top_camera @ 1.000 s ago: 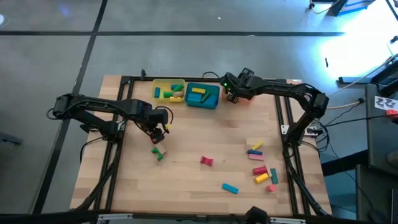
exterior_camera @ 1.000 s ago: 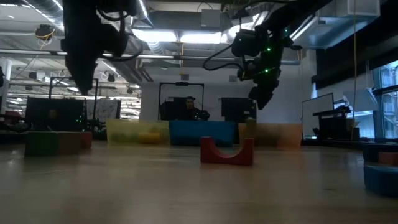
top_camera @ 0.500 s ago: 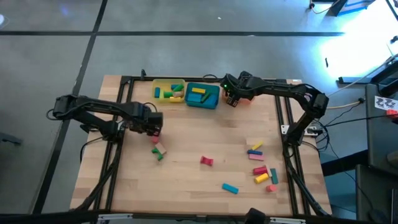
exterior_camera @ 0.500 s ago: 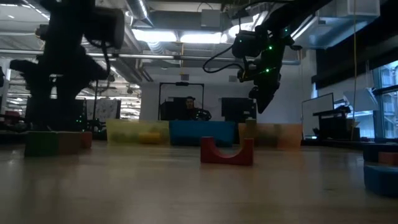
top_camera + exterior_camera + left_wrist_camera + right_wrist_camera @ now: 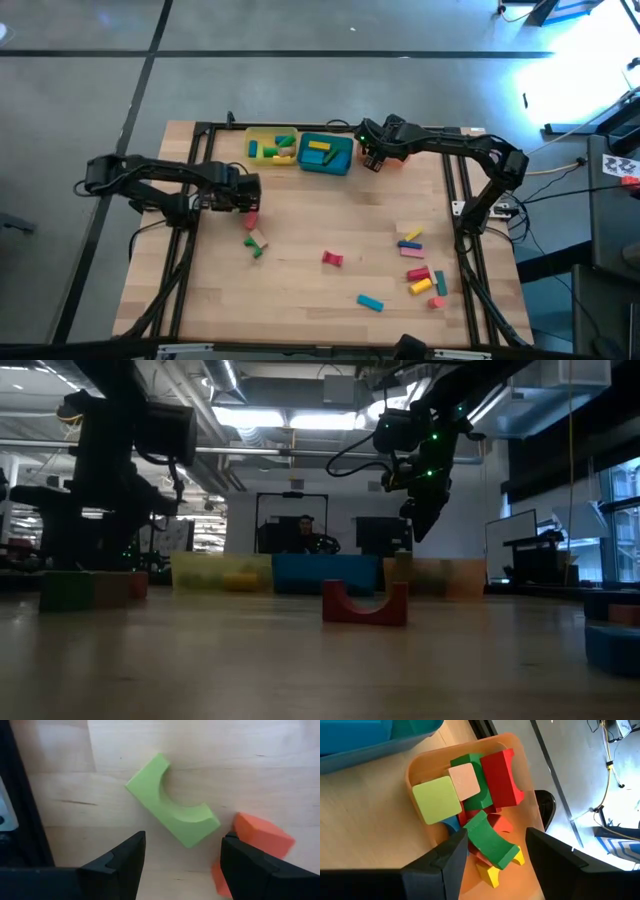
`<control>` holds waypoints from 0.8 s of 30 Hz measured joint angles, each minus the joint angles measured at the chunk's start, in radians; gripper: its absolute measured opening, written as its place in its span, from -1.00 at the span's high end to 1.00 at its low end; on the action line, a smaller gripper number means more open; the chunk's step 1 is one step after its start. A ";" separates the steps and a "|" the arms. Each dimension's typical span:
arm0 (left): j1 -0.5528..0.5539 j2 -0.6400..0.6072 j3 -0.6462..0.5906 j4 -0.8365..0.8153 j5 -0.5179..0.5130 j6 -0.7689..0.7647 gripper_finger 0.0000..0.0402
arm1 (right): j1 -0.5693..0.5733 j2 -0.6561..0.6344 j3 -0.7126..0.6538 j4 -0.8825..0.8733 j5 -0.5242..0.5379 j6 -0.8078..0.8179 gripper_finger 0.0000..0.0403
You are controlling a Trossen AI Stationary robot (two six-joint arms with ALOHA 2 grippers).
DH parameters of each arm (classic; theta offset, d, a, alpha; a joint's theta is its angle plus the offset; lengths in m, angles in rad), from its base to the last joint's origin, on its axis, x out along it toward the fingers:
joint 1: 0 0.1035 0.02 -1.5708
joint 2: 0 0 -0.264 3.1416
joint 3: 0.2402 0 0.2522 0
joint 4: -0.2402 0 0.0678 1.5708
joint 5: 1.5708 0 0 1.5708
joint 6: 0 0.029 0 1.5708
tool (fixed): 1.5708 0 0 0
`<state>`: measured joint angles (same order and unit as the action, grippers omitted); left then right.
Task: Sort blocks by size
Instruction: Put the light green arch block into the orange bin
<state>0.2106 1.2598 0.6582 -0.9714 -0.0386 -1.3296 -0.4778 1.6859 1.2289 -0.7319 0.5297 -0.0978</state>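
The blocks lie in three groups. Sorted blocks fill the yellow tray [image 5: 272, 146], the teal tray [image 5: 326, 153] and the orange tray [image 5: 470, 757] along the far edge of the bench [image 5: 320, 215]. Unsorted blocks remain on the bench: a green arch [image 5: 172, 814] with an orange block [image 5: 260, 837] just beside it near the left side, a red arch [image 5: 332, 259] in the middle, a blue bar [image 5: 370, 302] toward the near edge, and a cluster [image 5: 420, 268] on the right.

The left gripper [image 5: 182, 857] sits low over the green arch with its jaws apart and empty. In the left wrist view the arch lies tilted between the fingers [image 5: 125, 865], and the other finger stands very near the orange block, possibly touching it.

The right gripper [image 5: 495, 857] hangs above the orange tray with its jaws apart and nothing between them; a dark green arch [image 5: 490, 840] rests on the pile directly beneath.

Hazards from this position:
- Closing on the tilted arch may twist it out of the grip, because the fingers would meet its corners rather than flat faces.
- The finger beside the orange block may push or trap that block, giving a double pick.
- The orange tray is heaped; a further drop may roll off the pile.
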 joint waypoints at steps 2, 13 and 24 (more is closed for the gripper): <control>0.017 -0.014 0.000 0.006 0.015 0.002 -0.10 | 0.000 0.000 0.000 0.000 0.000 0.000 -0.02; 0.066 -0.032 -0.044 0.021 0.012 -0.130 -0.10 | 0.000 0.000 0.000 0.000 -0.034 0.018 -0.02; 0.094 -0.032 -0.112 0.183 0.009 -0.126 -0.10 | 0.000 0.000 0.000 -0.001 -0.034 0.018 -0.02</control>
<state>0.3045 1.2274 0.5463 -0.7881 -0.0293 -1.4558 -0.4774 1.6863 1.2289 -0.7325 0.4953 -0.0799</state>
